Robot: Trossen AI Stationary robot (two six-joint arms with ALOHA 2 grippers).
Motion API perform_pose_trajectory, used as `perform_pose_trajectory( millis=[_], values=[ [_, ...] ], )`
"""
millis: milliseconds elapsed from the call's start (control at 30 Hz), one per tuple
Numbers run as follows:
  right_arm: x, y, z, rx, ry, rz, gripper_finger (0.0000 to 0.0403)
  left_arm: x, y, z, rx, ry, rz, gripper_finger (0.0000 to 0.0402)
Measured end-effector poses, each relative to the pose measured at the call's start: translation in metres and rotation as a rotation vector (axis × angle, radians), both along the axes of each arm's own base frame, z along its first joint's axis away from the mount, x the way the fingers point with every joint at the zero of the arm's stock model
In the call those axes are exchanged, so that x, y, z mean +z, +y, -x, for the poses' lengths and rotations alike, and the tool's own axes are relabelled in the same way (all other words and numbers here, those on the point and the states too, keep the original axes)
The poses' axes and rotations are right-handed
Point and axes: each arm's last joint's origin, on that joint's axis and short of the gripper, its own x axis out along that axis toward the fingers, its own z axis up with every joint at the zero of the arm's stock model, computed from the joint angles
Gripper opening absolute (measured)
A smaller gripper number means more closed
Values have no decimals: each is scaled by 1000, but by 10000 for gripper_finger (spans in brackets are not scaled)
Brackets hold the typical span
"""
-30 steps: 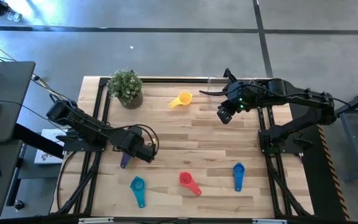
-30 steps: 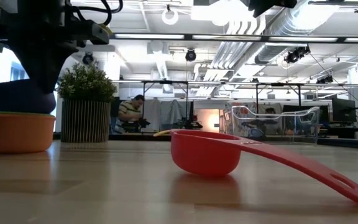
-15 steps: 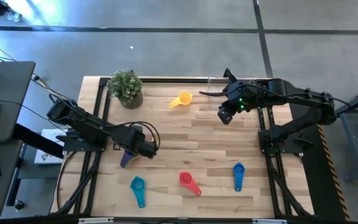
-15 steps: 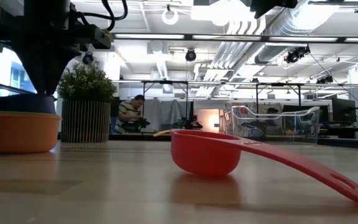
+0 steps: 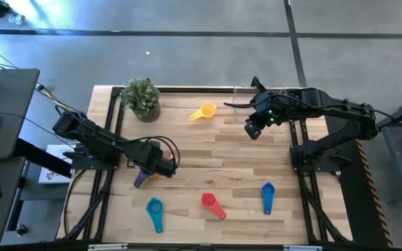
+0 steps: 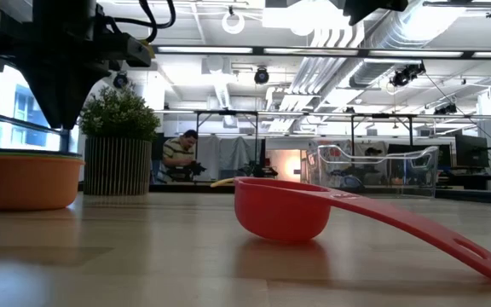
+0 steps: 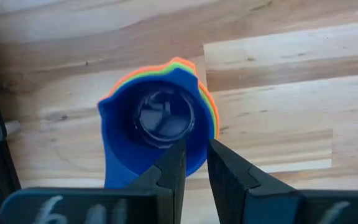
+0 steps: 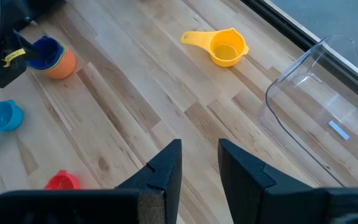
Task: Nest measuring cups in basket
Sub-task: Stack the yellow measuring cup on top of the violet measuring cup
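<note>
Left gripper (image 5: 167, 166): positioned directly above a nested stack of measuring cups (image 7: 157, 124) at the left-centre of the table (image 5: 222, 150). Fingers (image 7: 169, 168) set close together with a narrow gap, tips over the rim of the top cup, clasping nothing. Clear of the stack in the low view, with the orange cup (image 6: 31, 177) resting on the wood below.

Stack composition, as seen from the left wrist: purple-blue cup on top, green and orange rims showing beneath it. Handle of the top cup extends toward the left arm.

Right gripper (image 5: 252, 128): held above the table at the right rear, near the basket (image 8: 319, 112). Fingers (image 8: 166, 165) parted, nothing between them.

Basket: clear plastic, at the rear right edge of the table. Appears empty.

Loose cups on the table:
- Yellow cup (image 5: 203, 111): rear centre, between the potted plant (image 5: 142, 98) and the basket, well apart from both.
- Light blue cup (image 5: 154, 210): front left, near the front edge.
- Red cup (image 5: 211, 203): front centre, upright, handle lying toward the right front.
- Blue cup (image 5: 267, 195): front right, handle pointing toward the front edge.

Potted plant: rear left corner of the table.

Background, low view: a person (image 6: 180, 155) seated in the room beyond the table.
</note>
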Motion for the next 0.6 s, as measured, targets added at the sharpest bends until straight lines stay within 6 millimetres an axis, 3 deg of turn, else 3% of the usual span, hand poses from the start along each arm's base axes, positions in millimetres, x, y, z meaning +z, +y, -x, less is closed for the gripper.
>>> perform_pose_trajectory(
  millis=[300,600],
  values=[
    [0,0,0,0,3,0,97,1,4,-1,-40,-1,-25,58],
    [0,0,0,0,3,-2,97,25,13,6,-120,-146,-108,58]
  ],
)
